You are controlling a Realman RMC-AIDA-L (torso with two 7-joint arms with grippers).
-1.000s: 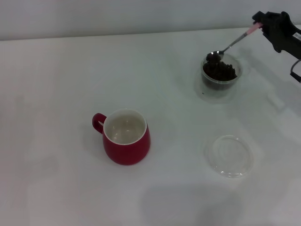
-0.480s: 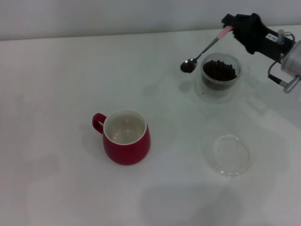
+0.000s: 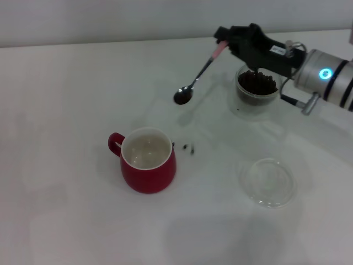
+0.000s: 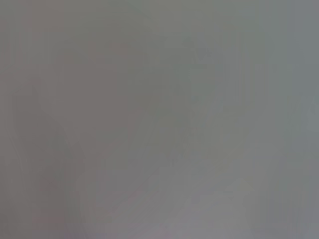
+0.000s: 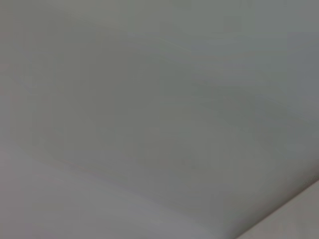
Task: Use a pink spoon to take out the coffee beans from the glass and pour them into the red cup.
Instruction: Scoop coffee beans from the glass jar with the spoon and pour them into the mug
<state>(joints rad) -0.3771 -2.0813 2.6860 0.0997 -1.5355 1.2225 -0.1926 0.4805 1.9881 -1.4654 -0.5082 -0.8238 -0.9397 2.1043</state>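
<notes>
My right gripper (image 3: pixel 227 38) is shut on the pink handle of the pink spoon (image 3: pixel 197 75) and holds it in the air, between the glass and the red cup. The spoon's metal bowl (image 3: pixel 182 96) hangs above the table, up and right of the cup, with dark beans in it. The red cup (image 3: pixel 146 160) stands left of centre, its white inside showing no beans. A few coffee beans (image 3: pixel 188 147) lie on the table just right of the cup. The glass (image 3: pixel 257 88) holds a heap of beans and is partly hidden behind my right arm. My left gripper is out of view.
A flat shallow clear round dish (image 3: pixel 268 181) lies at the right front. The white table (image 3: pixel 66 99) runs back to a pale wall. Both wrist views show only a plain grey surface.
My right gripper has carried the spoon out of the glass and leftward toward the red cup. A few beans now lie on the table beside the cup.
</notes>
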